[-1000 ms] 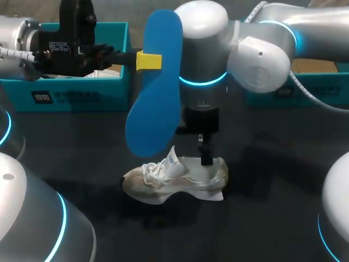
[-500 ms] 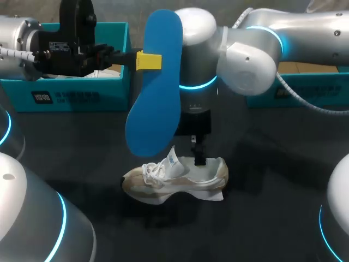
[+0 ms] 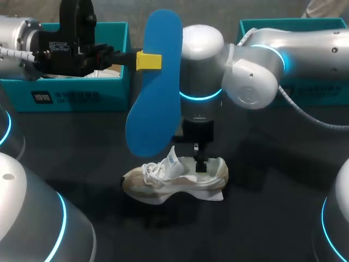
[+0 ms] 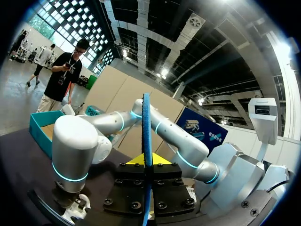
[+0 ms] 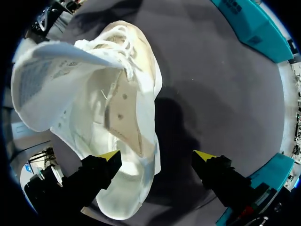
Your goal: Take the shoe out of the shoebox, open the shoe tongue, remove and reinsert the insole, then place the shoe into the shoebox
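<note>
Gripping the insole (image 3: 155,82) in our left end effector (image 3: 148,60), we have settled our open, empty right end effector (image 3: 200,164) onto the shoe (image 3: 174,180) at its 3 o'clock heel; reinsertion looks next.

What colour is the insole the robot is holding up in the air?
The insole is bright blue all over. It shows best in the head view.

The white-and-beige shoe (image 5: 117,94) is pictured on the dark table (image 5: 211,84) under the wide-spread right gripper (image 5: 157,155). One yellow tip is held over the shoe's opening, the other over bare table. The tongue (image 5: 47,66) is raised at the gripper's ten o'clock.
</note>
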You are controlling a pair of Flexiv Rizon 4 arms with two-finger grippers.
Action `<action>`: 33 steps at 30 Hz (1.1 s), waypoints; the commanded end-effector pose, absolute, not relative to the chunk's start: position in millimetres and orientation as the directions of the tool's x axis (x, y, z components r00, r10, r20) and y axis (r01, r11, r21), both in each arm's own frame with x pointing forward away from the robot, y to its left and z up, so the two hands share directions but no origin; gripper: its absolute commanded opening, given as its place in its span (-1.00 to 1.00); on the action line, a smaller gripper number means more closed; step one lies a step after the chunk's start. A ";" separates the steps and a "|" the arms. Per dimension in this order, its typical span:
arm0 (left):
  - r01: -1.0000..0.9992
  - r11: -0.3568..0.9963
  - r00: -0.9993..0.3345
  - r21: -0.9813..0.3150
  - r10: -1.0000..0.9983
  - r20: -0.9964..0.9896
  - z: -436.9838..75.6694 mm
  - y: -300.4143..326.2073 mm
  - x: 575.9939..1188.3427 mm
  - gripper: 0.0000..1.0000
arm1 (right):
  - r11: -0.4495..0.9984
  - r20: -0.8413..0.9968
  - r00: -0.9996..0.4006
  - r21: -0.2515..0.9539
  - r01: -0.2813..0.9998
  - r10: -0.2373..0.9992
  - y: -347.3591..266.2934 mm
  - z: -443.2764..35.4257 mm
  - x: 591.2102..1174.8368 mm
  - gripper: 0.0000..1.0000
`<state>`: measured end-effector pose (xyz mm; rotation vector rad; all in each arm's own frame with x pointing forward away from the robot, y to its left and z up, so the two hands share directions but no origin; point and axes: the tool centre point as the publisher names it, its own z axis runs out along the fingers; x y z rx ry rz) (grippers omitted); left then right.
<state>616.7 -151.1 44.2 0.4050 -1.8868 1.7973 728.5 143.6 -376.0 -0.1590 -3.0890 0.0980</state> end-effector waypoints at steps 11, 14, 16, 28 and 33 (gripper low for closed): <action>-0.536 0.087 -0.831 -0.839 0.122 0.543 43.7 -152.0 616.7 -1.00 | 0.990 0.052 -0.990 -0.061 0.126 0.130 140.7 -388.0 730.1 -1.00; -0.536 0.087 -0.831 -0.839 0.122 0.543 43.7 -152.0 616.7 -1.00 | 0.990 0.052 -0.990 -0.062 0.129 0.132 140.1 -387.9 728.2 -1.00; -0.536 0.087 -0.831 -0.839 0.122 0.543 43.7 -152.0 616.7 -1.00 | 0.989 0.056 -0.989 -0.066 0.131 0.135 139.8 -388.0 726.4 -1.00; -0.536 0.087 -0.831 -0.839 0.122 0.543 43.7 -152.0 616.7 -1.00 | 0.986 0.080 -0.986 -0.092 0.136 0.144 142.0 -382.5 718.1 -1.00; -0.536 0.087 -0.831 -0.839 0.122 0.543 43.7 -152.0 616.7 -1.00 | 0.984 0.099 -0.983 -0.105 0.145 0.156 143.8 -373.7 714.9 -1.00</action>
